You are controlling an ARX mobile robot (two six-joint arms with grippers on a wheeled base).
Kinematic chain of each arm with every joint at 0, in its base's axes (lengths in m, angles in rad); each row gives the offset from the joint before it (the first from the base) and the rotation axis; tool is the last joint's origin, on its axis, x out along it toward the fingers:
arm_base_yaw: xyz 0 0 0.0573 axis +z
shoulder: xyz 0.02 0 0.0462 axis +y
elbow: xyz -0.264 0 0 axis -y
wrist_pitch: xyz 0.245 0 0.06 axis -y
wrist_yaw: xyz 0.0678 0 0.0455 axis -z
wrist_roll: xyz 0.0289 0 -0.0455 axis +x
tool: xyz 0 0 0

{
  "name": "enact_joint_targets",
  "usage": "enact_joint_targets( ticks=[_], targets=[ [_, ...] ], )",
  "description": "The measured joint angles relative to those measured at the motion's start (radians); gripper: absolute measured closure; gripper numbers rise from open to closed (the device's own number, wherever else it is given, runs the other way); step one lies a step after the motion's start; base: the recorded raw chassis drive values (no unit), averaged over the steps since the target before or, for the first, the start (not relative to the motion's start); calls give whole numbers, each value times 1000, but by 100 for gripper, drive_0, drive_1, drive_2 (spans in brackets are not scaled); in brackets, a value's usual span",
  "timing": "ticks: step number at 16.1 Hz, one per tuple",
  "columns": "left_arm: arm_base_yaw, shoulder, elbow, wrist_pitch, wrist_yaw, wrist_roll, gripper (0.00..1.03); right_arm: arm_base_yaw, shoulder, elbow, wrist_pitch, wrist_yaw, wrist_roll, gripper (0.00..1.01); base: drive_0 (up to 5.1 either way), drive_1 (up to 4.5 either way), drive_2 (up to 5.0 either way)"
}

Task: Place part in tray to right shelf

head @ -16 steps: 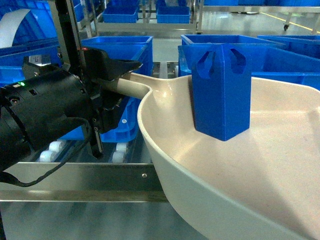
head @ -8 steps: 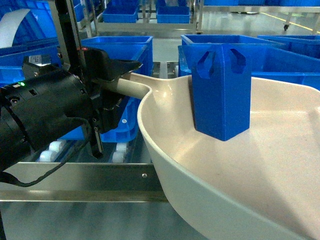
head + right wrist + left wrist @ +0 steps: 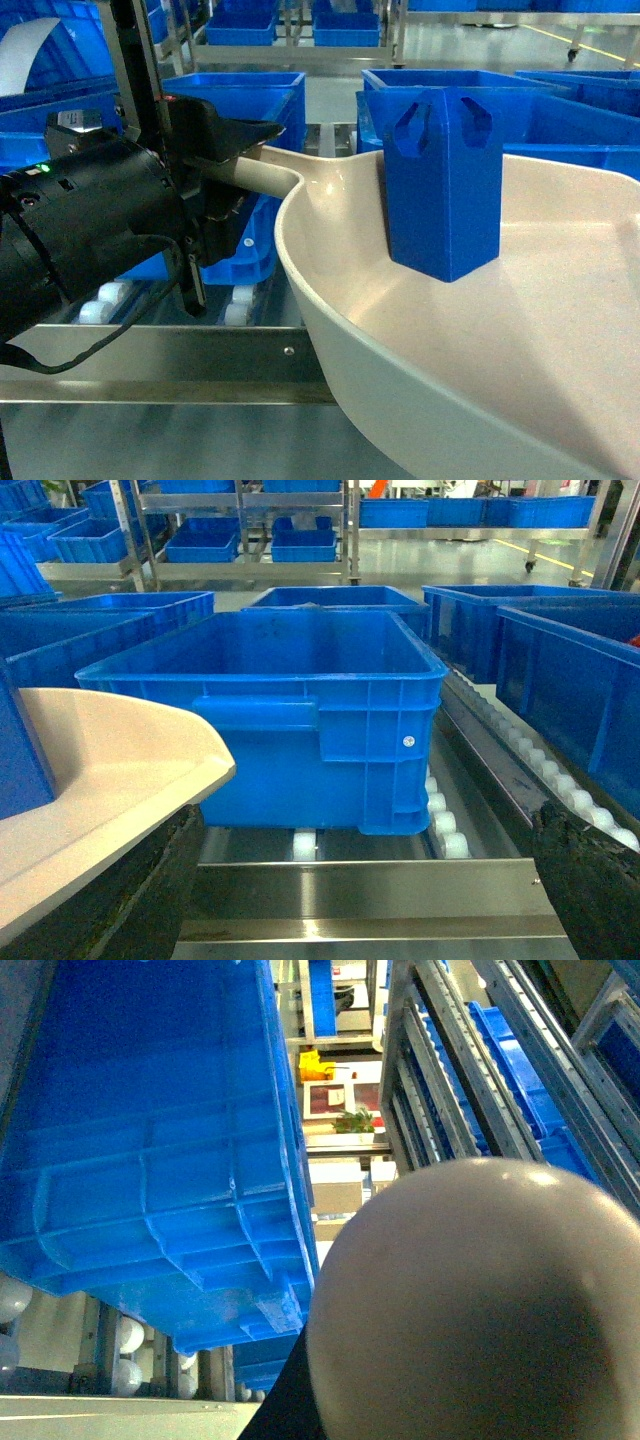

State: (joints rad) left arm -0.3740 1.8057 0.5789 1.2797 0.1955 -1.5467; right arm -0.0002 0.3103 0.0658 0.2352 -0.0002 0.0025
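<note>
While the tray is carried above the right shelf's front rail, the part stands upright inside it | left end effector clamps the tray handle; right end effector is open and empty | next: advance and lower onto rollers | obstacle: blue crates occupy lanes beyond.

Steel roller right shelf, white rollers, blue crates resting on them
</note>
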Motion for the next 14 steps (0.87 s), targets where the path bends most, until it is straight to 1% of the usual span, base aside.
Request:
enact_joint_targets(
  ticks=[14],
  targets=[
    [0,0,0,0,0,0,89,0,0,0,0,0,0,3,0,0,0]
  ],
)
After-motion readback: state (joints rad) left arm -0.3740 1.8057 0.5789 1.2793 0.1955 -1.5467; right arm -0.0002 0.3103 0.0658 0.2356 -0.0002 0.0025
